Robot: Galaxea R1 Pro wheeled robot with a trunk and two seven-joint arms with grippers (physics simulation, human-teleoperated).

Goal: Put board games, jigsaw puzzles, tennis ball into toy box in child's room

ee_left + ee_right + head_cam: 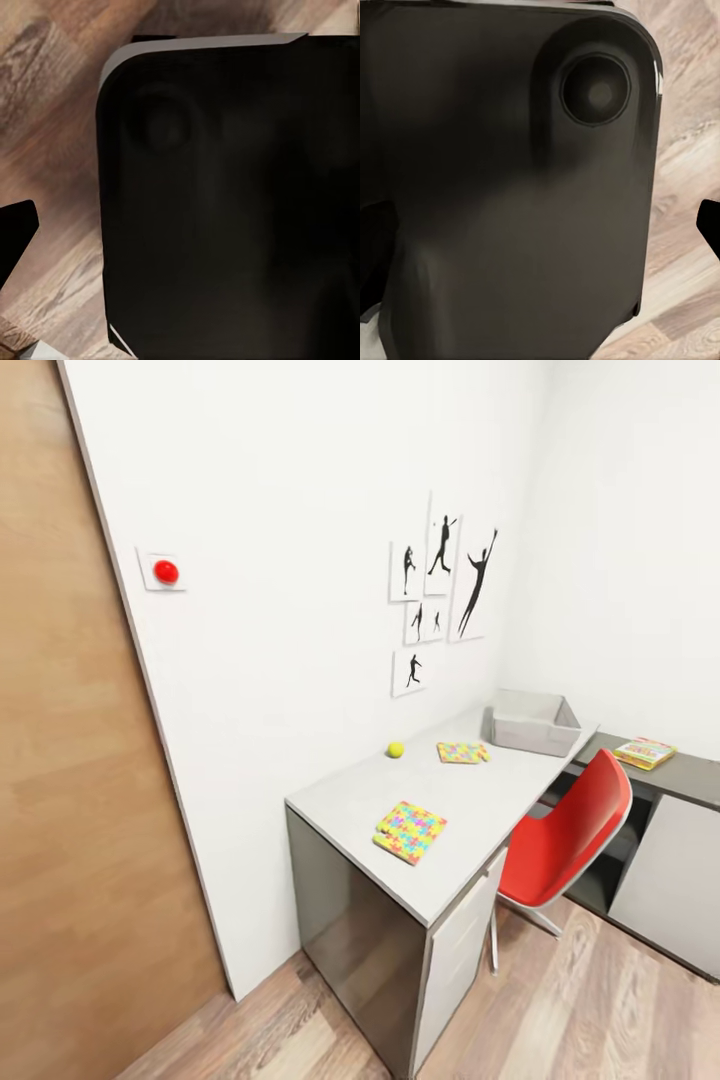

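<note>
Starting from the left in the head view, a wood-grain door panel (70,760) is taking up the whole edge, and next to it on the white wall a red round button (166,571) is sitting on a small white plate. Further along, the black sports silhouette pictures (440,585) are hanging in a loose cluster above the table (350,795), which is running its long axis away from the camera toward the far corner, dark grey side panel facing us and white drawer fronts on the right. On the near end one jigsaw puzzle (410,831) is lying flat, turned so a corner is pointing at the front edge. The tennis ball (396,749) is sitting near the wall, well apart from that puzzle, and the second jigsaw puzzle (462,752) is lying flat just to its right, at an angle to the table. At the far end the toy box (533,723) is sitting with its long side across the tabletop, open top up. A red chair (565,830) is tucked beside the table, and on the dark lower surface past it a board game (645,752) is lying flat, long axis angled toward the corner. Both wrist views are looking down at a dark rounded robot body part (225,202) over the wood-plank floor (52,150), so I can't tell how open either gripper is or whether it's holding anything.
</note>
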